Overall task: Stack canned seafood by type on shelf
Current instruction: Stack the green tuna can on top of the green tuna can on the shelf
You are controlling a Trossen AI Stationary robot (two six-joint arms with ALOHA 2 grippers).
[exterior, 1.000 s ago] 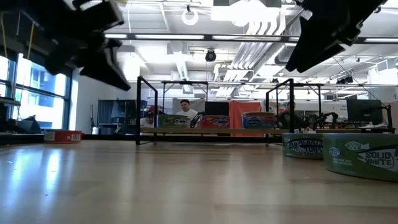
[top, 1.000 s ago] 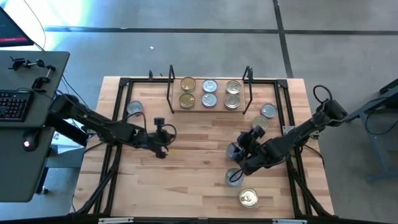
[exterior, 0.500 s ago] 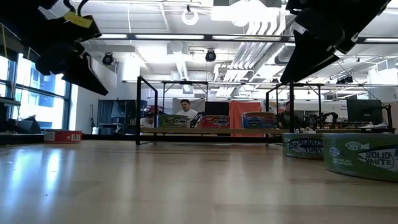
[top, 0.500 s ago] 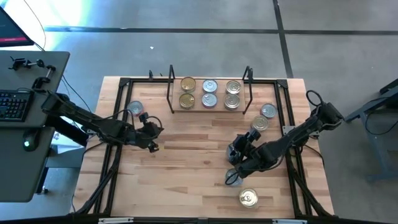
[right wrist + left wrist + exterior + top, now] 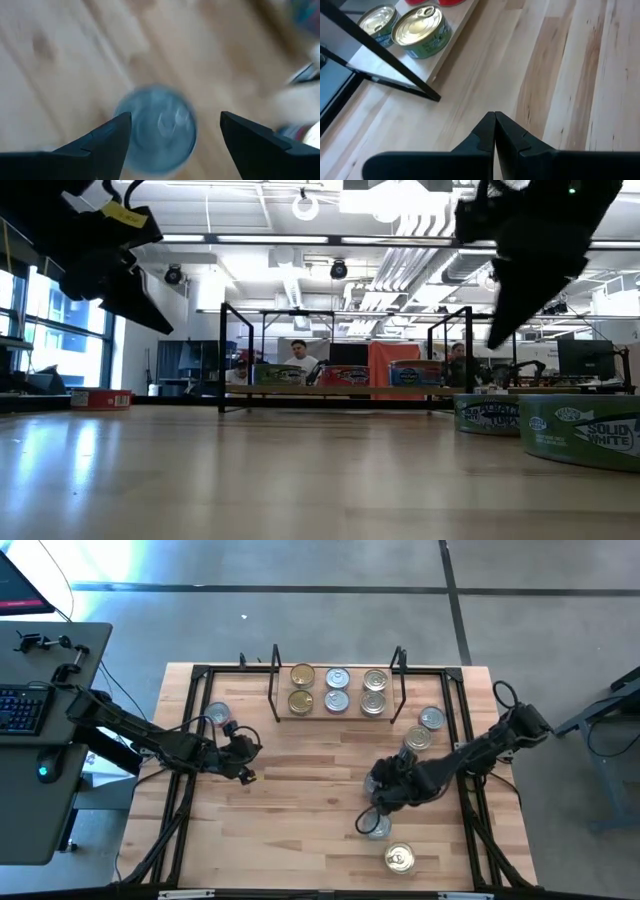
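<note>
From above, the shelf (image 5: 337, 711) sits at the far middle of the table (image 5: 300, 810) with six cans on it in three columns. Loose cans: one far left (image 5: 216, 715), two far right (image 5: 425, 728), three near right. The right gripper (image 5: 384, 775) hangs over a silver-lidded can (image 5: 378, 828), with a gold-lidded can (image 5: 399, 858) just nearer. The left gripper (image 5: 247, 753) is over bare wood on the left.

Low view: a green-label can (image 5: 580, 435) reads "SOLID WHITE".

Left wrist: fingers (image 5: 482, 137) pressed together, holding nothing.

Right wrist: fingers (image 5: 107, 140) spread wide either side of the blurry silver can, not gripping it.
</note>
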